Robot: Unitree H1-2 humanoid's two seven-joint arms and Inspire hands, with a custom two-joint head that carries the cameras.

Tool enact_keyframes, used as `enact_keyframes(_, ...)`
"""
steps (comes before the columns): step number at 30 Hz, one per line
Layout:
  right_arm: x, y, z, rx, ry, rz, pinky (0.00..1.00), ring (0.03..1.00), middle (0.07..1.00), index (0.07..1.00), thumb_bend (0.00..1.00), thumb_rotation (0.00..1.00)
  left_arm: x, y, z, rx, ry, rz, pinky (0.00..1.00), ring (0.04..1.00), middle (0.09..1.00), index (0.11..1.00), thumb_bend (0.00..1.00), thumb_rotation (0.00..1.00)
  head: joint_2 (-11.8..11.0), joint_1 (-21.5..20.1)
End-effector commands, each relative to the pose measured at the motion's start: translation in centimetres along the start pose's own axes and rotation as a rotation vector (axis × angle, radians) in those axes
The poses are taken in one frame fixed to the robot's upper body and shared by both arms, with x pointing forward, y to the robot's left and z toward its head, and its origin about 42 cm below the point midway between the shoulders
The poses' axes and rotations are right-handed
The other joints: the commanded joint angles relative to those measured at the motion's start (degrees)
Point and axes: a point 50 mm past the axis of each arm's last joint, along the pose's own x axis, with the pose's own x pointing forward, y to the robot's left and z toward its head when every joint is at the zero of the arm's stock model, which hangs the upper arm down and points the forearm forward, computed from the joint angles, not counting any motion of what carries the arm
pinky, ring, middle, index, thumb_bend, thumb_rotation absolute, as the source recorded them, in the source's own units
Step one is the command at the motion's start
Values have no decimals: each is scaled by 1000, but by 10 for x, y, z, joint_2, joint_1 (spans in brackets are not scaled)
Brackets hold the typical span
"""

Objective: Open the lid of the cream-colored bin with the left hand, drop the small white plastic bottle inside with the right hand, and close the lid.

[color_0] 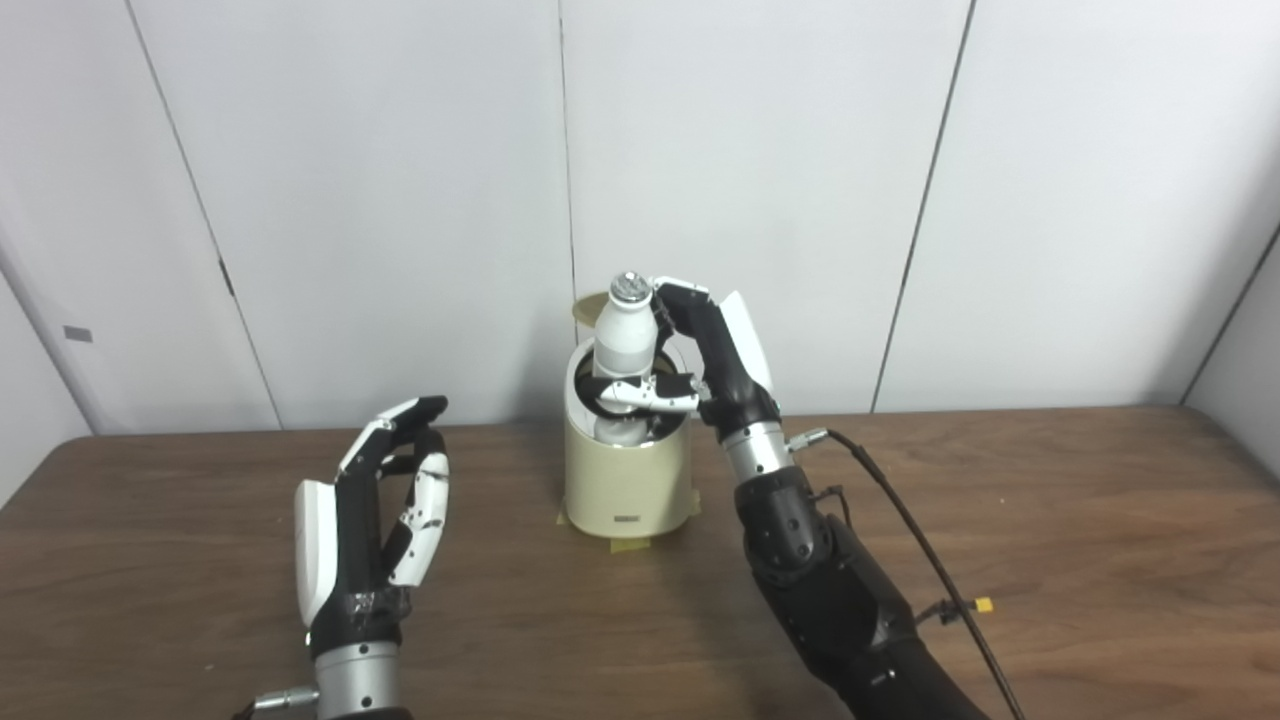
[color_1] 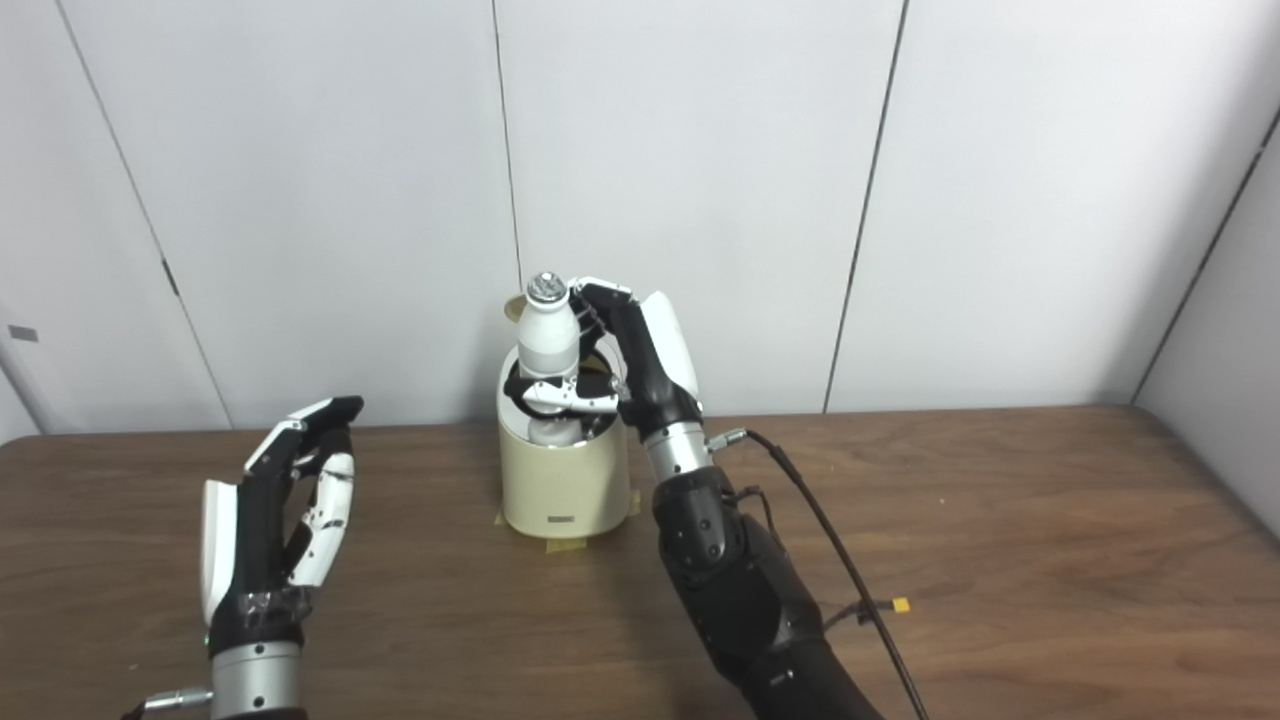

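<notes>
Left robot hand (color_0: 375,520) released nearest, right robot hand (color_0: 700,365) grasping one white bottle (color_0: 624,335) above one lid-raised bin (color_0: 625,480)

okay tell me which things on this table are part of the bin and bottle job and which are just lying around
Part of the job:
- cream-colored bin, lid already up
- small white bottle, upright over the opening
- right hand, holding the bottle
- left hand, open, apart from the bin

Just there:
- yellow tape at the bin's base
- black cable along the right arm

Two head cams, side by side, angled down at table (color_0: 1050,560).
Both face the wall panels (color_1: 900,150), mid-range; nearly the same scene, right view shifted slightly sideways.
</notes>
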Motion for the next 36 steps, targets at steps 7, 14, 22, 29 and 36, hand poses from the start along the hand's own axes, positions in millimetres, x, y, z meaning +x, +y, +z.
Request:
enact_keyframes(7, 23, -4, 17, -48, -122, -23, 318, 402, 504, 493, 517, 0, 10, 0, 15, -33, -67, 32, 677, 760, 762, 748, 257, 768, 1, 0)
enact_keyframes(14, 16, -2, 11, -93, -142, -30, 373, 448, 492, 472, 520, 0, 10, -2, 17, -35, -69, 31, 675, 758, 759, 746, 258, 756, -1, 7)
enact_keyframes(22, 15, 0, 9, -127, -161, -47, 396, 471, 485, 467, 520, 0, 9, -2, 19, -36, -69, 34, 672, 757, 759, 745, 252, 761, -1, 6)
enact_keyframes(29, 18, 0, 10, -131, -169, -67, 407, 476, 486, 466, 520, 0, 9, -1, 19, -41, -72, 31, 670, 757, 759, 746, 248, 748, -2, 6)
enact_keyframes(36, 20, -2, 7, -175, -182, -81, 397, 474, 485, 468, 520, 0, 8, -2, 20, -47, -78, 30, 670, 755, 756, 743, 242, 729, -1, 7)
